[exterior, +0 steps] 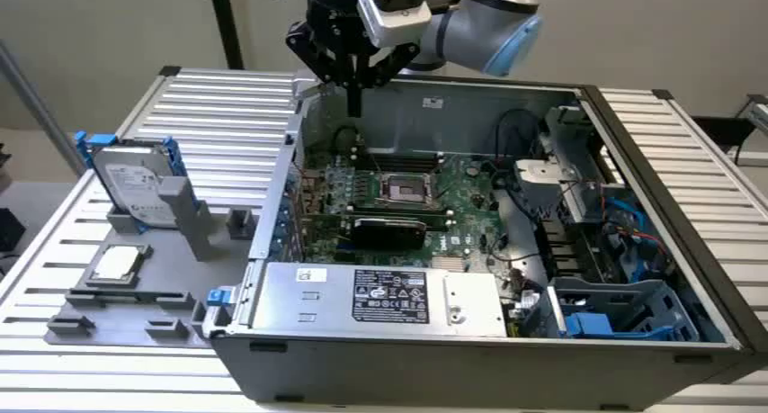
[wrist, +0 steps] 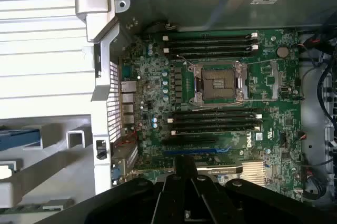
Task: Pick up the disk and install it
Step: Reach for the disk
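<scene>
The disk (exterior: 135,184), a silver-grey hard drive with a white label in a blue carrier, stands on edge in a grey holder on the table, at the exterior view's left of the open computer case. My gripper (exterior: 356,107) hangs high over the back left part of the case, well apart from the disk, its fingers shut together with nothing between them. In the wrist view the shut gripper (wrist: 184,165) points down at the green motherboard (wrist: 221,103). A blue edge (wrist: 18,138) beside the case in that view looks like the disk's carrier.
The open case (exterior: 624,134) holds the motherboard (exterior: 397,193), a silver power supply (exterior: 384,296) with a black label at the front, cables and a blue drive bay (exterior: 612,309) at the front right. A small square silver chip (exterior: 117,263) lies on the grey fixture (exterior: 132,300).
</scene>
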`<state>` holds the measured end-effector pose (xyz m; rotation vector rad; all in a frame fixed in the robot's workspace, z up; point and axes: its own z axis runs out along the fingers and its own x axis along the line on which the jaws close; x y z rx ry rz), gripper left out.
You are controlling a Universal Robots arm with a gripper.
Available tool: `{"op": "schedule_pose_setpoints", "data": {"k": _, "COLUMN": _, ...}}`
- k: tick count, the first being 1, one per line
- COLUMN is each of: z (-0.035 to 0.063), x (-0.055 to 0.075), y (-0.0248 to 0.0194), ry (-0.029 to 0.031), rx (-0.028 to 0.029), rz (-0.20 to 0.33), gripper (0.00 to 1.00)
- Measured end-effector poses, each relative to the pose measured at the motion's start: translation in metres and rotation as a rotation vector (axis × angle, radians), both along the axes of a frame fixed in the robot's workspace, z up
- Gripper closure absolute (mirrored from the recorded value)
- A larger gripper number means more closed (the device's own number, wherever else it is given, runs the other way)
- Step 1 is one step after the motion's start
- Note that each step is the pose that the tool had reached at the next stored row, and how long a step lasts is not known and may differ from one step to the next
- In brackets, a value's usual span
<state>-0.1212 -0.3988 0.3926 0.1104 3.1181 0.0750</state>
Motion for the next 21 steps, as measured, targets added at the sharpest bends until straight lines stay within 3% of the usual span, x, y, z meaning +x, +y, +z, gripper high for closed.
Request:
{"op": "schedule_pose_setpoints", "data": {"k": 15, "z": 0.0, "x": -0.001, "y": 0.0, "ry": 0.0, "rx": 0.0001, "rz": 0.0, "gripper": 0.89}}
{"op": "schedule_pose_setpoints", "data": {"k": 21, "z": -0.0001, "x": -0.027, "y": 0.0, "ry": -0.0008, "rx": 0.0087, "rz": 0.0, "gripper": 0.89}}
